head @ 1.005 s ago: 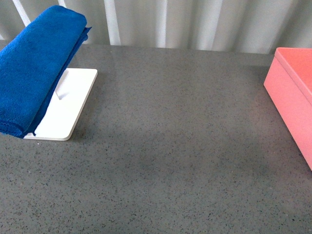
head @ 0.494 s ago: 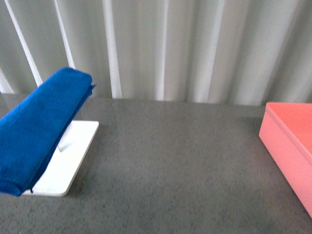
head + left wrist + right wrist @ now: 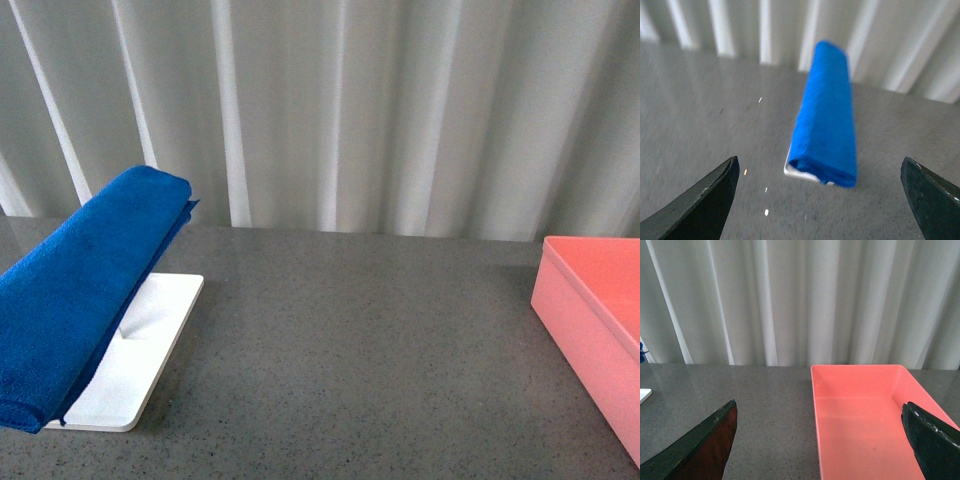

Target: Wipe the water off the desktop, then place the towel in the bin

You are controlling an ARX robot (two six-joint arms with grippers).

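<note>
The blue towel hangs folded over a rack on a flat white tray at the left of the dark grey speckled desktop. The salmon-pink bin stands at the right edge. Neither arm shows in the front view. In the left wrist view my left gripper is open and empty, facing the towel from a distance. In the right wrist view my right gripper is open and empty above the near part of the bin, whose inside looks empty. I cannot make out any water on the desktop.
A pleated white curtain closes off the far side behind the desktop. A few small bright specks lie on the surface near the left gripper. A corner of the white tray shows at the edge of the right wrist view.
The front view has tilted upward: the curtain now fills the upper half and the towel, tray and bin sit lower in the picture. The objects themselves have not moved.
</note>
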